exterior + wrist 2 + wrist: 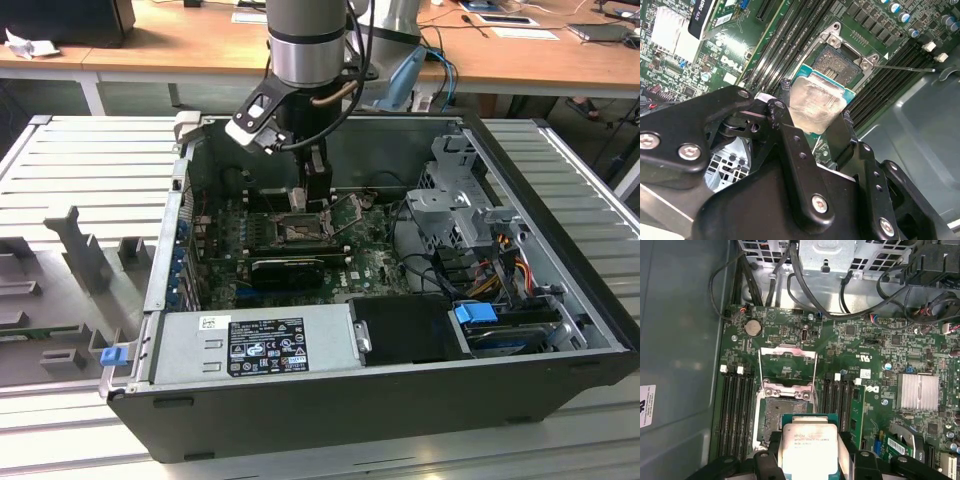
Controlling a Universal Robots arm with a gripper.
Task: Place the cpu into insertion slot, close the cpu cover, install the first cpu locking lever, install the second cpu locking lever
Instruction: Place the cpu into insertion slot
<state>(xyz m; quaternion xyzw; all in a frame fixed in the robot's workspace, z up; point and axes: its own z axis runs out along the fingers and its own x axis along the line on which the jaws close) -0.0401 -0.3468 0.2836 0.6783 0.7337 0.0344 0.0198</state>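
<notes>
My gripper point(812, 122) is shut on the cpu point(812, 105), a silver-faced square chip with a green edge, held between two black fingers point(781, 117). The first wrist view shows the cpu point(810, 445) hovering just beside and above the insertion slot point(776, 415), partly overlapping its edge. The slot's dark pin field point(842, 59) lies bare. The cpu cover point(788, 365), a silvery frame, is swung open away from the slot. A thin wire locking lever point(905, 68) sticks out free. In the exterior view the gripper point(315, 195) hangs over the insertion slot point(298, 230) inside the case.
Black memory slots point(735, 410) flank the socket. A long black card point(285, 270) lies close in front, a power supply point(250, 340) beyond it. A drive cage point(460, 200) and cables point(840, 295) crowd the exterior view's right. A silver heatsink point(917, 390) sits nearby.
</notes>
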